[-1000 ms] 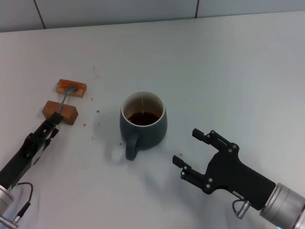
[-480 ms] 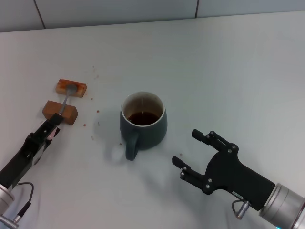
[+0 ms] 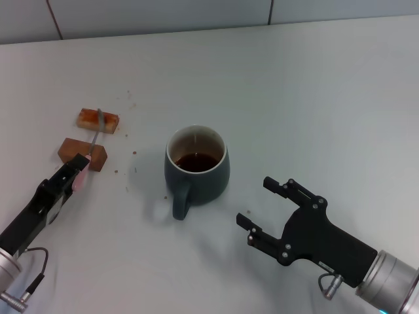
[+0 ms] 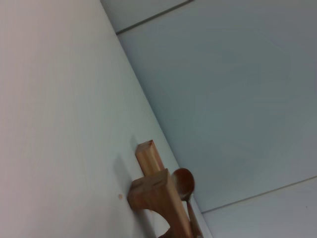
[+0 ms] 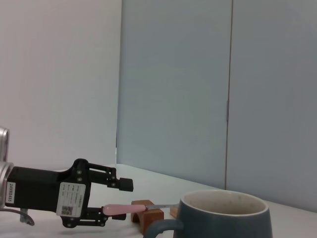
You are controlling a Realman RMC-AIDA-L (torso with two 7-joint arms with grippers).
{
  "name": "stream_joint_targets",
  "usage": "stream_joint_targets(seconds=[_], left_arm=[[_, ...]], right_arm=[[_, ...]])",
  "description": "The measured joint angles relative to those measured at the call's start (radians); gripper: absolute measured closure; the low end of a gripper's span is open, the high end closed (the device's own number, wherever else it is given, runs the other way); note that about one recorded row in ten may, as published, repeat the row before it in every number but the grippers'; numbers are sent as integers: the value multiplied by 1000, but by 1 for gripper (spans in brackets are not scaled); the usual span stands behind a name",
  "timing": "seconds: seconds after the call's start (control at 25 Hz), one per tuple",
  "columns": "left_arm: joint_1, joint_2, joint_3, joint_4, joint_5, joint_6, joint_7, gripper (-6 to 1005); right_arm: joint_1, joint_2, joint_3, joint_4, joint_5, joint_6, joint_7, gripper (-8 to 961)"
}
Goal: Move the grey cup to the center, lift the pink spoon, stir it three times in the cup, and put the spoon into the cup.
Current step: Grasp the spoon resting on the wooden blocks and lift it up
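The left end effector (image 3: 77,171) is closing on the pale pink handle of the small, slim pink spoon (image 3: 95,134), whose silver neck and bowl run away from it over the two brown rectangular wooden blocks (image 3: 87,153), long axis pointing toward the far side of the white worktop (image 3: 314,98). The rounded, dark blue-grey ceramic grey cup (image 3: 196,169) with brown liquid stands near the worktop's middle, off to the right of the spoon, so carrying it there falls to the left arm. The right end effector (image 3: 265,210) hovers near the cup's right, its fingers spread apart and empty.
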Motion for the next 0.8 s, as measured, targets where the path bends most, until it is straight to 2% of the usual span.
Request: stream_joint_targets(seconds=[0.16,0.8], left_arm=[[0,0,1,-1,6,-12,-6,476],[-6,0,-7,-5,24,-23,-42,463]], right_arm=[[3,0,0,-1,0,0,0,198],[10,0,0,-1,0,11,2,198]])
